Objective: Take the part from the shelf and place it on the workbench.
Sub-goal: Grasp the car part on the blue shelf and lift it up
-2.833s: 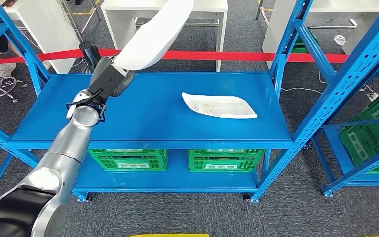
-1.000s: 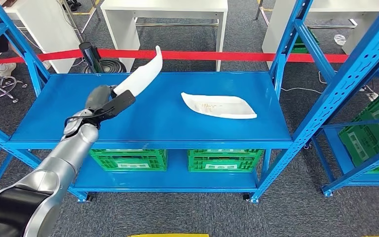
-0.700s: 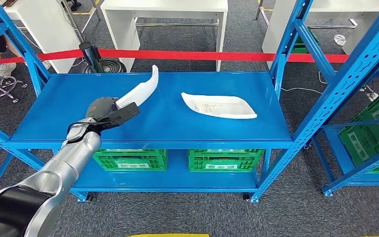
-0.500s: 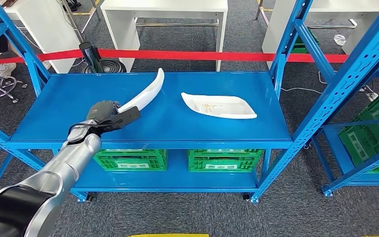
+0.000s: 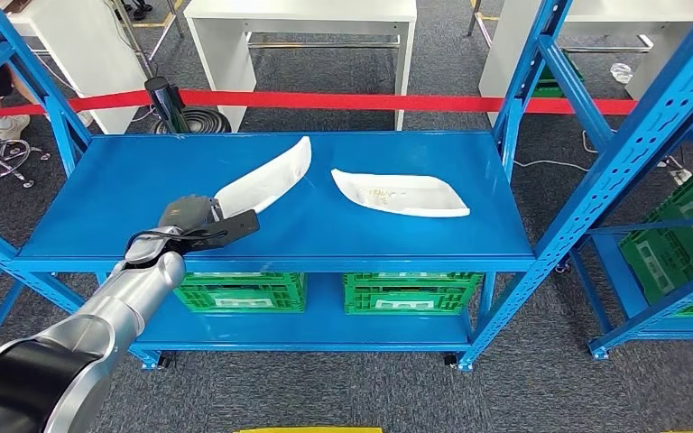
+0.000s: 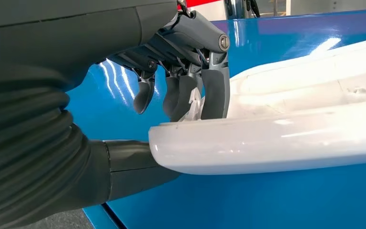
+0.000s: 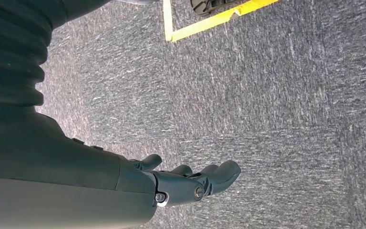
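The left hand (image 5: 200, 219) grips the near end of a curved white part (image 5: 266, 176) between thumb and fingers (image 6: 214, 90), that end hidden behind the hand in the head view. The part, raised and tilted moments ago, now lies low across the blue workbench (image 5: 99, 198), left of a second white part (image 5: 401, 193). Green crates (image 5: 235, 290) sit below, contents unclear; the right hand (image 7: 190, 183) hangs empty, fingers loosely extended over grey carpet (image 7: 276, 105).

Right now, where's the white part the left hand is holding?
Head view: the white part is low over the blue workbench, left of centre, gripped by the left hand, beside a second white part.
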Motion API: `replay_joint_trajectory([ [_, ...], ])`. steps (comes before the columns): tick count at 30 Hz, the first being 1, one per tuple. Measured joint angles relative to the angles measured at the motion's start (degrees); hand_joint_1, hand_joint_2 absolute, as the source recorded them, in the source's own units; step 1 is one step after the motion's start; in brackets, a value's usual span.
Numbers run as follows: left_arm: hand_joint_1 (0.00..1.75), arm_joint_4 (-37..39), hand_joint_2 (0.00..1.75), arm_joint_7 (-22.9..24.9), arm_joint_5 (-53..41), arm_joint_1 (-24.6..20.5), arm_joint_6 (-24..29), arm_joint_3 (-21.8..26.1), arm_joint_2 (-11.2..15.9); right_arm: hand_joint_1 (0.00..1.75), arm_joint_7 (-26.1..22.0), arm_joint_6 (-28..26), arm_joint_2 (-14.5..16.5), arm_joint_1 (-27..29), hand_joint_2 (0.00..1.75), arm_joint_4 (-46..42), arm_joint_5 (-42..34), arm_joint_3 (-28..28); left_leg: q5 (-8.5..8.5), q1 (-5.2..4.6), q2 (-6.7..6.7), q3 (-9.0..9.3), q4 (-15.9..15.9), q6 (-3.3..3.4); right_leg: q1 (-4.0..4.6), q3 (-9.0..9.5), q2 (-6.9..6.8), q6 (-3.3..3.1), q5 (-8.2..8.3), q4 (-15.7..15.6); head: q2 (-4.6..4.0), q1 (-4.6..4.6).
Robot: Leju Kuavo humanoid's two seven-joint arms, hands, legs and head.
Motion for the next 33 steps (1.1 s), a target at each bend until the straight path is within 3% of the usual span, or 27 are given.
replay_joint_trajectory([
  [3,0.00,0.1,1.75,0.2,-1.0,0.0,0.2,0.0,0.0,0.00,-0.1,0.0,0.0,0.0,1.75,0.0,0.0,0.0,0.00,0.00,0.00,0.00,0.0,0.00,0.00,0.00,0.00,0.00,0.00,0.0,0.00,0.00],
  [14,0.00,0.2,1.75,0.3,-2.4,0.0,1.4,0.0,0.3,0.00,-0.2,0.2,0.0,0.0,1.75,0.0,0.0,0.0,0.00,0.00,-0.01,0.00,0.0,0.00,0.01,0.01,-0.01,0.00,0.00,0.0,0.00,0.00],
  [18,0.00,0.2,0.00,0.2,-2.6,0.1,2.5,0.1,0.3,0.00,-0.2,0.2,0.0,0.0,1.75,0.0,0.0,0.0,0.00,0.00,-0.01,0.00,0.0,0.00,0.01,0.01,-0.01,0.00,0.00,0.0,0.00,-0.01],
  [24,0.00,-0.5,0.00,3.5,-9.0,-0.1,4.8,0.4,0.7,0.00,-0.1,0.4,0.0,0.0,1.75,0.0,0.1,0.0,0.00,0.00,-0.01,0.00,0.0,0.00,0.00,0.00,-0.01,0.00,0.00,0.0,0.00,0.00],
  [33,0.00,-1.7,0.00,2.9,-10.9,-1.4,4.1,1.6,1.1,0.00,0.0,0.4,0.0,0.0,1.75,0.0,0.1,0.0,0.00,0.00,0.00,0.00,0.0,0.00,0.00,0.01,-0.01,0.00,0.00,0.0,-0.01,0.00],
])
